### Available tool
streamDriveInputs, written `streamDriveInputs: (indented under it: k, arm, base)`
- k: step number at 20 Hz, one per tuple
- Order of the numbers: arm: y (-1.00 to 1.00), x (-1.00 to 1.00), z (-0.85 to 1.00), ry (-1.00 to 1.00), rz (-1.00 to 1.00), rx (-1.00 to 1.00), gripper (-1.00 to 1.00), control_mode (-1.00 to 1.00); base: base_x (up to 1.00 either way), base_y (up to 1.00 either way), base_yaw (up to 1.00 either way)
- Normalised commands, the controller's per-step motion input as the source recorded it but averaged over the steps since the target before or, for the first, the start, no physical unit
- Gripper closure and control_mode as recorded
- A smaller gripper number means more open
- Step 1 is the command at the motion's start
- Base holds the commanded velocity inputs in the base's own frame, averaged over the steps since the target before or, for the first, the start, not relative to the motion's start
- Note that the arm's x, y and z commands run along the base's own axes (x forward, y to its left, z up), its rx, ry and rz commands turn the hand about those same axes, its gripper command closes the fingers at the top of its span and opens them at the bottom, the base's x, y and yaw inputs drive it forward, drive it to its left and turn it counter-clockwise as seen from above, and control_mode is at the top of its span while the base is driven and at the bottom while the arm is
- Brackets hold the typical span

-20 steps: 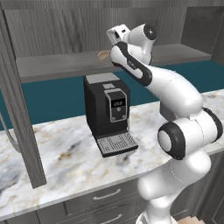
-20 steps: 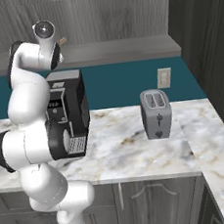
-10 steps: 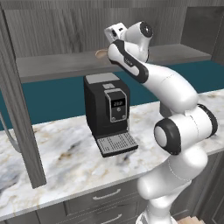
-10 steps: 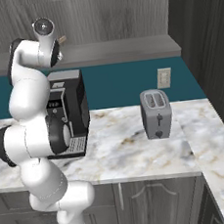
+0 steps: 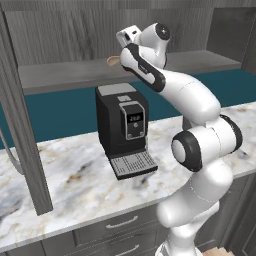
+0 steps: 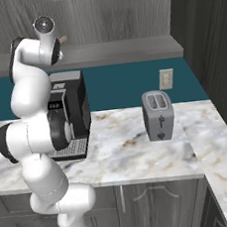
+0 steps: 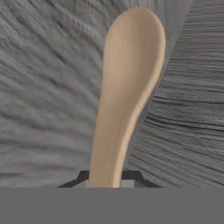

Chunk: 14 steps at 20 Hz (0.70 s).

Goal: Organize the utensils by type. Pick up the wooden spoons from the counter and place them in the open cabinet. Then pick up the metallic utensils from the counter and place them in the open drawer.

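Observation:
My gripper [image 7: 110, 178] is shut on a light tan wooden spoon [image 7: 129, 78], its oval bowl pointing away from the hand. In the left base view the spoon's bowl [image 5: 113, 61] sticks out past the hand, just above the flat grey shelf of the open cabinet [image 5: 60, 76]. The right base view has the spoon's [image 6: 63, 39] tip peeking out beside the wrist, over the same shelf [image 6: 128, 49]. The marble counter [image 5: 75, 185] lies below. The metallic utensils and the open drawer are out of view.
A black coffee machine [image 5: 125, 125] stands on the counter right under the hand. A silver toaster [image 6: 158, 115] sits to the right. The cabinet's open door edge [image 5: 25, 130] hangs at the left. Drawer fronts [image 5: 120, 222] run below the counter.
The hand with the spoon has crept slightly further in over the cabinet shelf, and the upper arm has swung a little. The spoon stays in the grip.

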Motion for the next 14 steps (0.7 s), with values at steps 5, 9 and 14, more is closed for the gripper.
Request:
streamDriveInputs:
  k: [5, 9, 14]
  arm:
    - [0.10, 0.08, -0.27, 0.04, 0.00, 0.01, -1.00, -1.00]
    - [0.00, 0.07, -0.23, 0.05, 0.00, 0.03, -1.00, -1.00]
    - [0.00, 0.01, -0.24, 0.07, 0.00, 0.04, -1.00, -1.00]
  base:
    - [0.00, 0.00, 0.00]
    - [0.00, 0.00, 0.00]
    - [0.00, 0.00, 0.00]
